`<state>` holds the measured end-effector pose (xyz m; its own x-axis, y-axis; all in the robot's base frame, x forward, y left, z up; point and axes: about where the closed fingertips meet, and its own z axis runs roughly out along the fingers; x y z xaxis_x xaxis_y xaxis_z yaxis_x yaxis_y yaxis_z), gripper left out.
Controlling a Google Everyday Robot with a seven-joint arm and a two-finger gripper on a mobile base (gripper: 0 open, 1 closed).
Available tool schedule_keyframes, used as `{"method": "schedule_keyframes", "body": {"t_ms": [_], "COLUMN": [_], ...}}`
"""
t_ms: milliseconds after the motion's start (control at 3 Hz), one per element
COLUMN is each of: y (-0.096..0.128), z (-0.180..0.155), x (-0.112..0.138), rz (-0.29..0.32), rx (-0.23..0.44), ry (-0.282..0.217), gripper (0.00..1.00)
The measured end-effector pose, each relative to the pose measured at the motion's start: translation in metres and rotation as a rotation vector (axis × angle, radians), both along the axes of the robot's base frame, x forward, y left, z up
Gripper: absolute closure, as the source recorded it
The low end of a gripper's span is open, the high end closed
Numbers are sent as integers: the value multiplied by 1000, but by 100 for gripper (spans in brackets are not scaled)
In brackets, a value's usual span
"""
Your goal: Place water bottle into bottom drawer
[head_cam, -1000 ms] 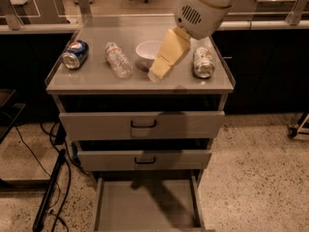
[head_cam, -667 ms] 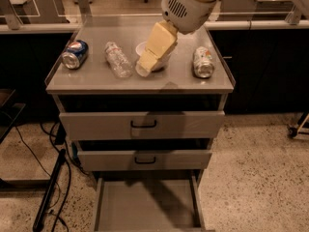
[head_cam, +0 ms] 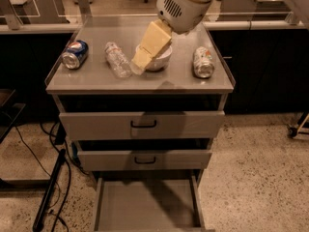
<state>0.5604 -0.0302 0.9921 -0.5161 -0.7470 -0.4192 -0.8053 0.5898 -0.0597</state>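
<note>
The water bottle (head_cam: 117, 60), small, clear and crinkled, lies on its side on the cabinet top (head_cam: 96, 81), left of the middle. My gripper (head_cam: 139, 65), with cream-coloured fingers, hangs over the top just right of the bottle, in front of a white bowl (head_cam: 161, 60). It holds nothing that I can see. The bottom drawer (head_cam: 145, 202) is pulled out at the foot of the cabinet and its flat grey floor is bare.
A blue Pepsi can (head_cam: 75, 54) lies at the left of the top. A silver-green can (head_cam: 203, 62) lies at the right. The two upper drawers (head_cam: 143, 124) with dark handles are nearly shut. Black cables (head_cam: 48, 197) run on the floor at the left.
My gripper and arm have moved left across the cabinet top, from near the silver-green can to beside the water bottle. The bottle, cans and drawers have not moved.
</note>
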Motion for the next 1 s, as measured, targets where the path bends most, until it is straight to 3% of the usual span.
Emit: {"method": "schedule_keyframes", "body": {"t_ms": [333,1000], "y": [49,53], "z": [-14,-16], "x": [37,39], "rz": [15,19], "rx": [75,97], "ry": [46,56], "gripper": [0,0]}}
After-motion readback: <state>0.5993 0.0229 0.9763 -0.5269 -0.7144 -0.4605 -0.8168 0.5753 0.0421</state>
